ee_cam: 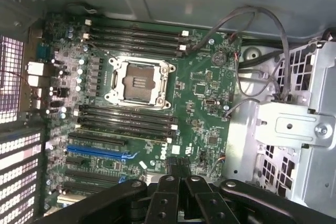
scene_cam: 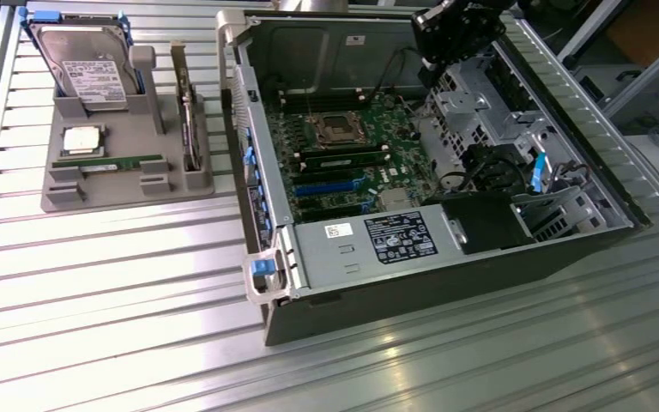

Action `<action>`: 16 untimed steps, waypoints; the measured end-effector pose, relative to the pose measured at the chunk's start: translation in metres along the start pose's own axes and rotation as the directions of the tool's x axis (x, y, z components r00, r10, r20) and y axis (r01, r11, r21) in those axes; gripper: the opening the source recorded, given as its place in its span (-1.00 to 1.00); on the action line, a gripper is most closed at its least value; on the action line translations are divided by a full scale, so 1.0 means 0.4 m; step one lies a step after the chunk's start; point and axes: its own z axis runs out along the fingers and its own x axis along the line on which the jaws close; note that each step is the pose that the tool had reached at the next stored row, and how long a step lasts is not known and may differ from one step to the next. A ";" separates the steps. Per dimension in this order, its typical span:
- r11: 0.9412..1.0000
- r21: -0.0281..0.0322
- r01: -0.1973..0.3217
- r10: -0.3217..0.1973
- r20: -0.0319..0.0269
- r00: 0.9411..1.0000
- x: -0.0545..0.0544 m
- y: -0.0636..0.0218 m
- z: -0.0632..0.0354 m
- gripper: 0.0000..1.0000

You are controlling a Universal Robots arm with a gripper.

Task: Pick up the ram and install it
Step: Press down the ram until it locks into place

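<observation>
Bench (scene_cam: 100, 257) on your exterior view's left has the ram (scene_cam: 110, 163) sitting in its holder (scene_cam: 78, 196); your gripper (ee_cam: 176, 182) hangs clenched and empty above the motherboard (ee_cam: 199, 103).

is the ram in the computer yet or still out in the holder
Out. The ram lies on the grey holder beside the open computer case, at the exterior view's left. The gripper is above the case's far end.

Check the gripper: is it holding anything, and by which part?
Nothing is held. The gripper is shut and empty above the motherboard; the ram lies in the grey holder.
</observation>
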 end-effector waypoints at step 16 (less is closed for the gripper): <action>0.980 -0.011 -0.196 0.196 0.002 0.981 0.000 0.000 0.000 -0.79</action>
